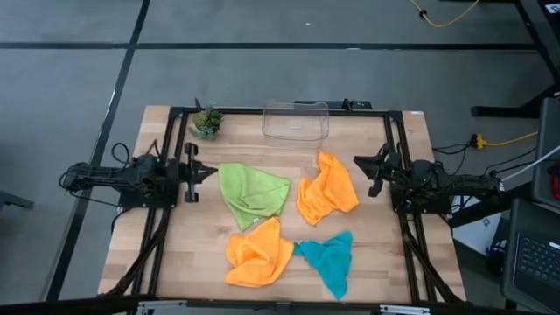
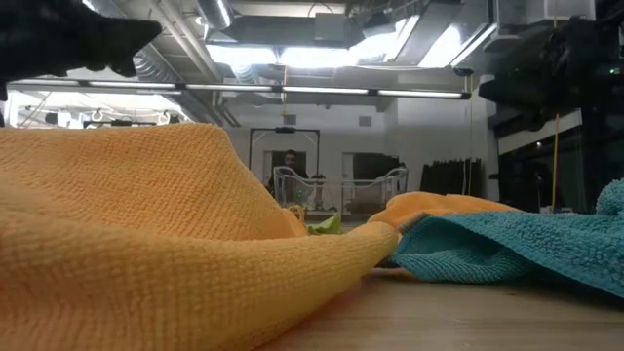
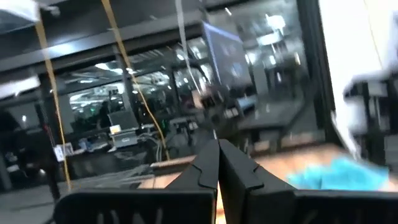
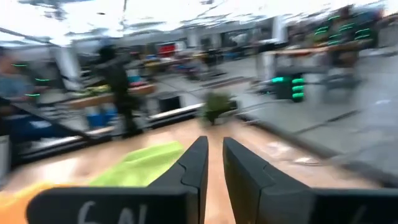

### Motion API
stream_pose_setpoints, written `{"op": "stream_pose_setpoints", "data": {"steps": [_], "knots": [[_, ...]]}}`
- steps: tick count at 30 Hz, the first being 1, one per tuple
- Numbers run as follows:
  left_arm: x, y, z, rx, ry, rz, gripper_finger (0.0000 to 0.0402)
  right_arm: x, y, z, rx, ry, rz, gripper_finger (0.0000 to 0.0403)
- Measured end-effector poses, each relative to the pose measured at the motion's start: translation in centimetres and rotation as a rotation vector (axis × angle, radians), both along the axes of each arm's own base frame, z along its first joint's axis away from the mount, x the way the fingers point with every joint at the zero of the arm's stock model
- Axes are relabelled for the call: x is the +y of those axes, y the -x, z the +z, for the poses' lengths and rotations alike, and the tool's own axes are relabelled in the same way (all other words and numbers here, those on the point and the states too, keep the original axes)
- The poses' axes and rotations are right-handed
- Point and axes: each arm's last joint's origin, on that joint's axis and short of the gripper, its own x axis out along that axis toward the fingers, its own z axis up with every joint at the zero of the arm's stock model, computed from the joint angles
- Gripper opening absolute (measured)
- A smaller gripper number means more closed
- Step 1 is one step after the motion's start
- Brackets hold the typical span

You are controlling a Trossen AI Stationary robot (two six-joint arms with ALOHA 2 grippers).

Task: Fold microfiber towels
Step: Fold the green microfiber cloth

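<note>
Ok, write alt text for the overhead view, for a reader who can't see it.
Four crumpled microfiber towels lie on a wooden table: a lime green towel, an orange towel, a second orange towel and a teal towel. The left gripper and right gripper wait at the sides, holding nothing. A clear bin and small plant sit at the far edge.

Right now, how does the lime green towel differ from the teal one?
The lime green towel lies near the table's middle, close to the left gripper; the teal towel lies at the front edge, nearer the right arm's side. The lime one spreads wider; the teal one is bunched narrower. Both are crumpled and unfolded.
</note>
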Motion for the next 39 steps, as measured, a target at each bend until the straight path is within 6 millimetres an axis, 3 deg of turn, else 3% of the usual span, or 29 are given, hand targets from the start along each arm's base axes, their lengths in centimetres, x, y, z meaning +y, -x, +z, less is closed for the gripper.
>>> {"op": "stream_pose_setpoints", "data": {"steps": [5,11,14,18,24,30,34,39], "knots": [[0.2,0.0,0.0,-0.003,0.048,0.065,0.0000,0.3,0.0,0.5,-0.054,-0.019,0.103,0.0071],[0.2,0.0,-0.2,-0.004,0.190,0.018,0.0000,0.4,0.1,1.4,-0.149,0.013,0.153,0.0158],[0.2,0.0,-0.2,-0.011,0.245,0.001,0.0000,0.4,0.2,1.9,-0.203,0.023,0.126,0.0202],[0.2,-0.1,-0.3,0.000,0.244,-0.003,0.0016,0.1,0.4,2.6,-0.218,0.187,-0.010,0.0238],[0.2,-0.2,-0.4,0.013,0.262,-0.007,0.0082,0.2,0.9,4.0,-0.337,0.327,-0.015,0.0247],[0.2,0.0,0.2,-0.044,0.178,0.030,0.0127,0.2,0.9,3.9,-0.352,0.230,-0.015,0.0248],[0.6,0.0,0.3,-0.100,0.389,0.089,0.0129,0.0,0.4,4.8,-0.288,0.162,-0.030,0.0248],[0.7,-0.7,-0.8,-0.004,0.516,0.106,0.0127,-0.1,-1.4,6.7,-0.090,0.091,-0.054,0.0248]]}}
